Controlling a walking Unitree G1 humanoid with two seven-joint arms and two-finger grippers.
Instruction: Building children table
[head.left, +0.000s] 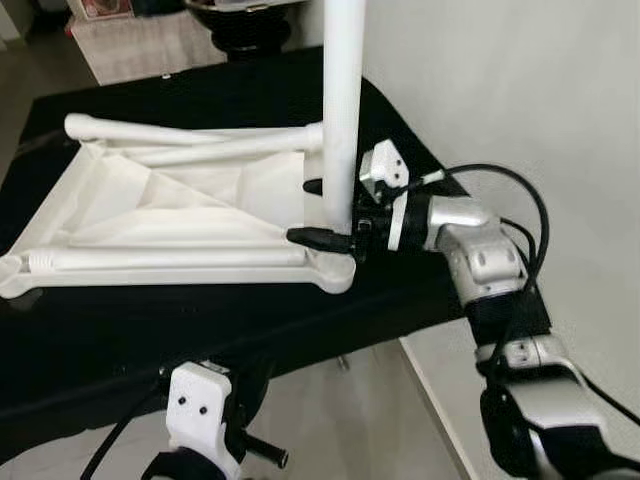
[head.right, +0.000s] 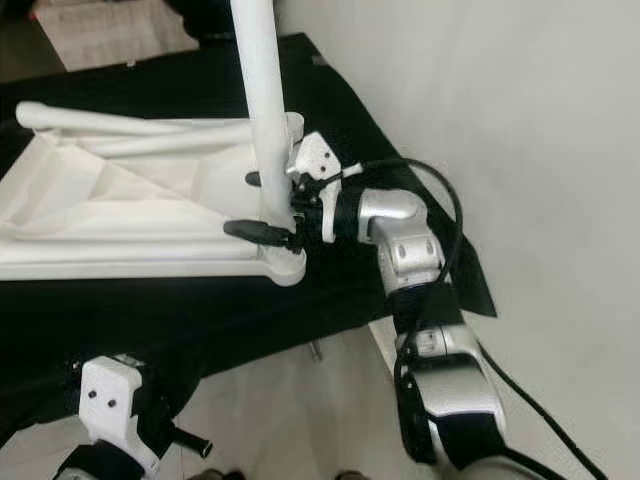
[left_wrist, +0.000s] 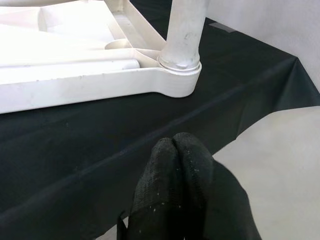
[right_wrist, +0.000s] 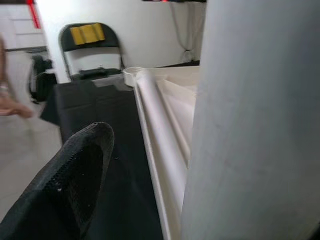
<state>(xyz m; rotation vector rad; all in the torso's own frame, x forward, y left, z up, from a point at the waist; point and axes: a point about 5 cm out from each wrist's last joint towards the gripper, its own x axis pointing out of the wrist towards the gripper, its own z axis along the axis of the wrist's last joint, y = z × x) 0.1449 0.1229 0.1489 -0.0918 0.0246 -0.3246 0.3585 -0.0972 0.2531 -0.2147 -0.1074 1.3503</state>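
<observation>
The white children's table (head.left: 150, 200) lies upside down on a black-covered table (head.left: 200, 320). One white leg (head.left: 342, 100) stands upright in the near right corner socket (left_wrist: 180, 80). Three more white legs (head.left: 180, 131) lie across its underside. My right gripper (head.left: 298, 212) reaches in from the right at the upright leg's base, with one black finger on each side of it. It is open: the right wrist view shows a gap between one finger (right_wrist: 75, 175) and the leg (right_wrist: 255, 120). My left gripper (left_wrist: 175, 150) hangs shut and empty near the table's front edge.
A white wall (head.left: 520, 80) runs close along the right side of the table. Pale floor (head.left: 330, 420) lies in front, under the black cloth's edge. A dark folding chair (right_wrist: 90, 50) stands beyond the far end of the table.
</observation>
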